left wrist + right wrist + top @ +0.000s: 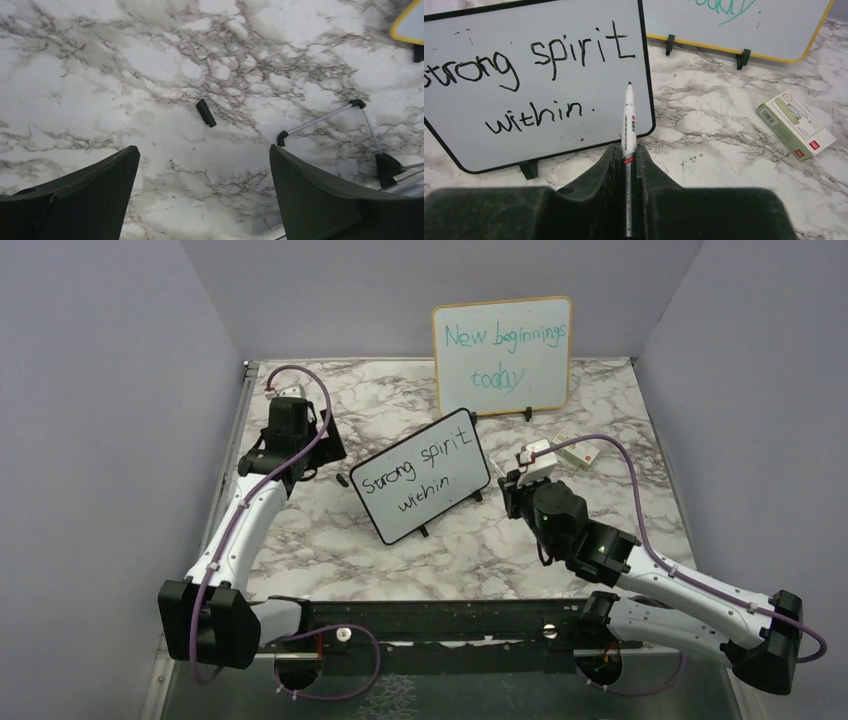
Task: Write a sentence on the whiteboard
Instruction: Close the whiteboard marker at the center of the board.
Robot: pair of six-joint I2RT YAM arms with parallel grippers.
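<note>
The right tool (629, 150) is clamped narrow on a marker (628, 120), bare tip pointing forward and up. In the right wrist view the tip sits over the right edge of the whiteboard (534, 75), just inside its black frame. I cannot tell whether it touches. The overhead view suggests there is a gap.

The board stands propped and skewed in the middle of the counter (480, 550) and reads "Strong spirit within." That looks to me like a complete sentence, so my main worry is damage. Any drift to the left would drag the wet tip across "spirit" or leave a stray line. A forward push could tip or slide the board, because it looks light and rests only on small feet.

The left tool (202, 150) hangs wide open over bare counter and braces nothing, so nothing would stop the board from sliding. The marker is held near its tail, so it could also pivot or slip in the grip if it is pressed hard.

A small black cylinder (205, 112), probably the cap, lies loose near the left tool and could roll if it gets nudged.

The counter is glossy grey-veined marble, and it looks slick to me. Plain pale lilac walls close it in on three sides. A larger yellow-framed board (503, 355) with teal writing stands at the back, and a small carton (796, 125) lies to the right.
</note>
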